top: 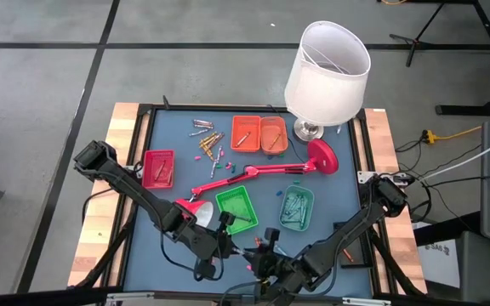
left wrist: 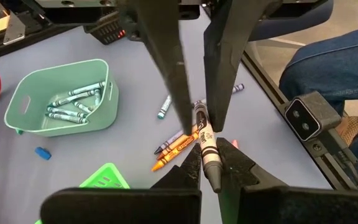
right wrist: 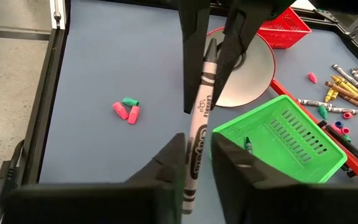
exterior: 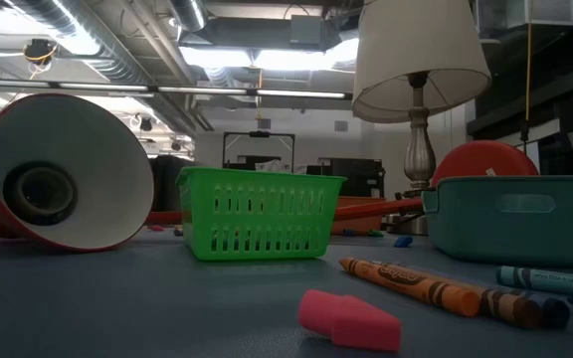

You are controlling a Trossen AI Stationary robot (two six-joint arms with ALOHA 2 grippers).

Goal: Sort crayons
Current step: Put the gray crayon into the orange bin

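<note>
Crayons are being handed across at the counter's [top: 156, 136] near edge: my left gripper [left wrist: 205, 155] is clamping one end of a grey crayon [left wrist: 207, 143] while my right gripper [right wrist: 194, 158], jaws narrowly parted, is loosely flanking the other. Beyond, more crayons are lying loose beside the green basket [top: 236, 209] and farther-off orange trays [top: 259, 133].

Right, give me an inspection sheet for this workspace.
Surface: blue mat, nothing spilled.
Job's things: loose crayons at the back; one grey crayon between both grippers near the front.
Clutter: red desk lamp with its head on the mat, white-shaded lamp, pink erasers, coloured baskets.
Grippers: left gripper shut on the grey crayon; right gripper around its other end.
Cables: yellow cable on the floor.
Surroundings: a person's leg beside the table.
</note>
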